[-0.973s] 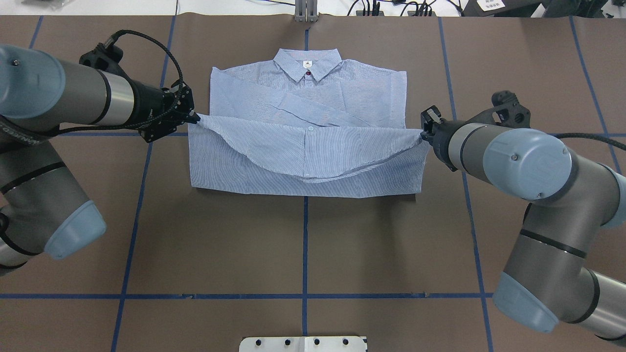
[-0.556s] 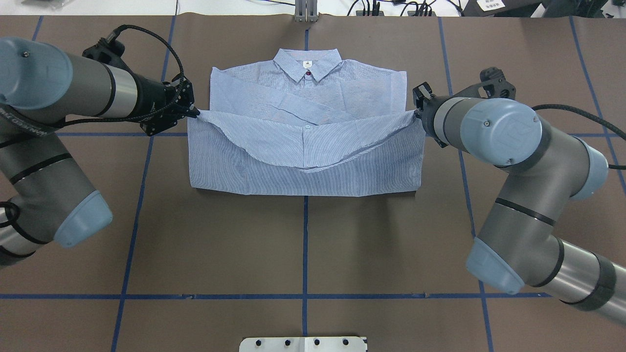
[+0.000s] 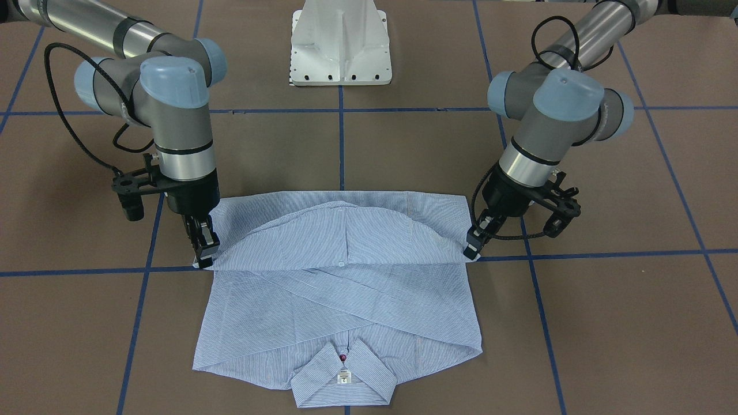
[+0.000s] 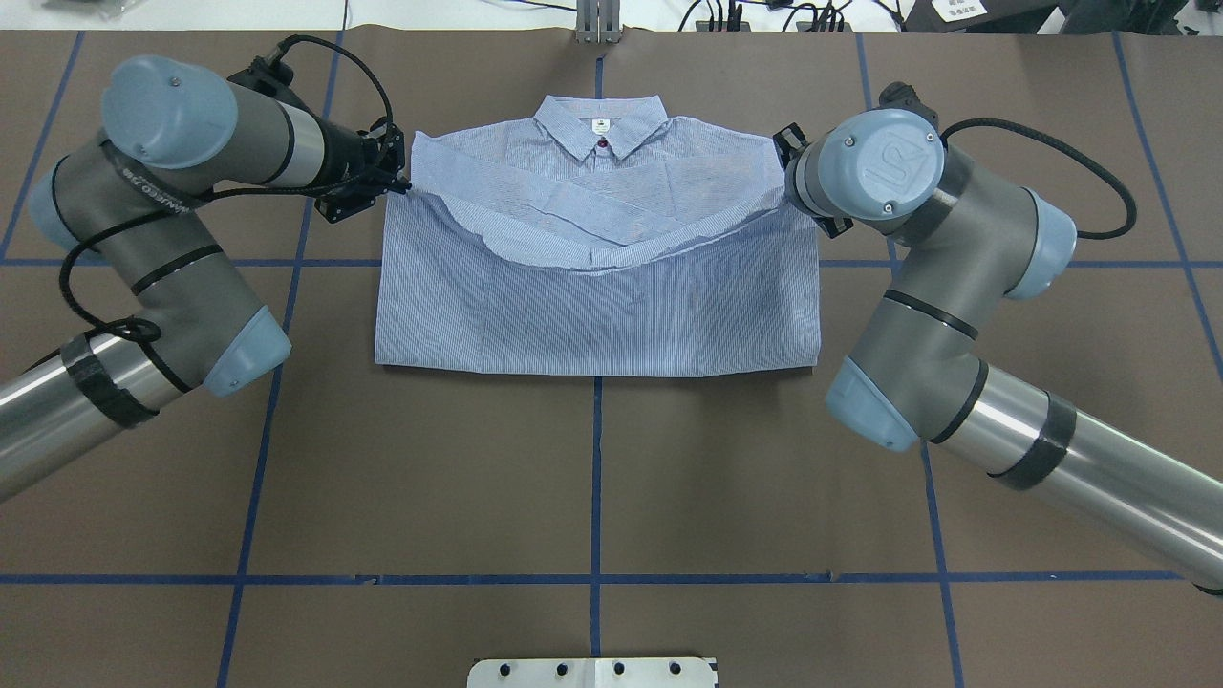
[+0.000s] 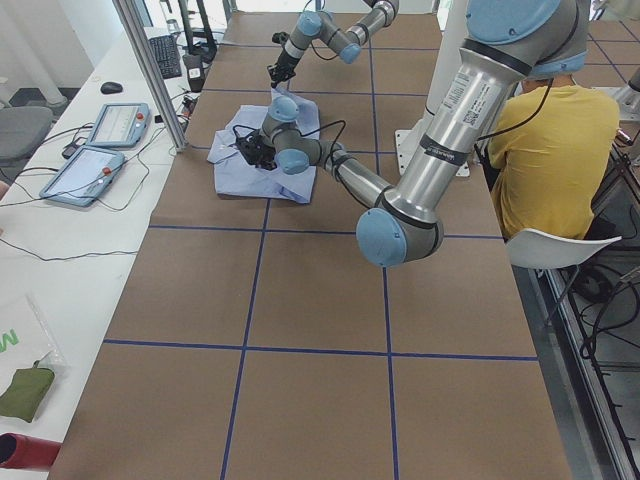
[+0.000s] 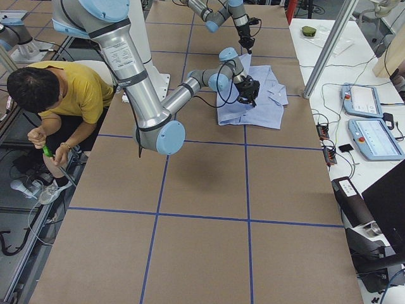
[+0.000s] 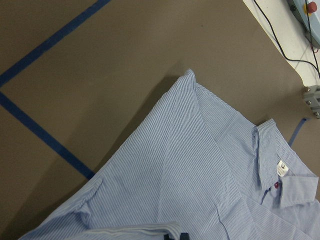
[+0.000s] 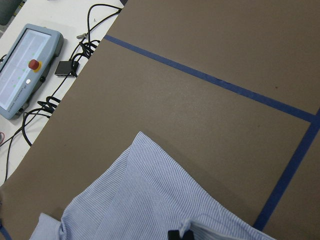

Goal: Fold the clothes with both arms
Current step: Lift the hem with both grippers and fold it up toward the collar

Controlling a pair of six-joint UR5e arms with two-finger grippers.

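Observation:
The light blue striped shirt (image 4: 592,315) lies flat on the brown table, its collar (image 4: 600,129) at the far side. Its lower part is folded up over the body. My left gripper (image 4: 399,187) is shut on the hem's left corner near the left shoulder; it also shows in the front-facing view (image 3: 471,249). My right gripper (image 3: 203,253) is shut on the hem's other corner; in the overhead view its fingers are hidden under its wrist. The hem sags in the middle (image 4: 597,256). The left wrist view shows the collar label (image 7: 282,167).
The white pedestal base (image 3: 340,46) stands at the robot's side of the table. Blue tape lines (image 4: 597,478) cross the brown surface. Teach pendants (image 6: 370,120) lie on the side table beyond the collar. A person in yellow (image 5: 555,140) sits behind the robot.
Both grippers have carried the hem corners away from the robot, toward the collar and shoulders. The folded layer now covers more of the shirt, and the fold crease has sharpened.

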